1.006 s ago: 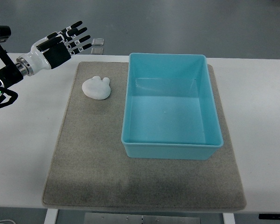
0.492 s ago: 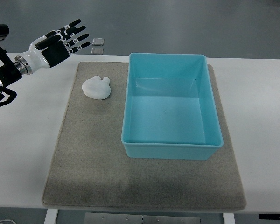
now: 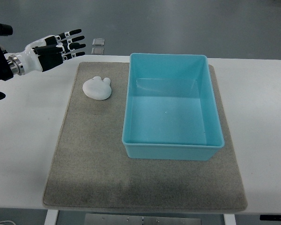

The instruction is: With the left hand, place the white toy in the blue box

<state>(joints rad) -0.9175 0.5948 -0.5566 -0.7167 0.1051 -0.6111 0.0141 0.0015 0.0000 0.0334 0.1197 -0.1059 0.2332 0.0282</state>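
Grey mat point(image 3: 84, 164) holds white toy point(image 3: 97, 87) beside unlabelled blue box point(image 3: 172, 151).

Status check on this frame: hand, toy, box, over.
Left robot hand open, holding nothing. White toy on mat, beside blue box. Box empty, path clear.

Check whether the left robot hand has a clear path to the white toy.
Probably yes: the left robot hand is open, and nothing lies between it and the white toy on the mat.

The white toy point(image 3: 97, 88), a small rounded bunny-like lump with two short ears pointing far-right, lies flat, just left of the blue box point(image 3: 172, 146). The box is a rectangular light-blue bin, upright, open-topped.
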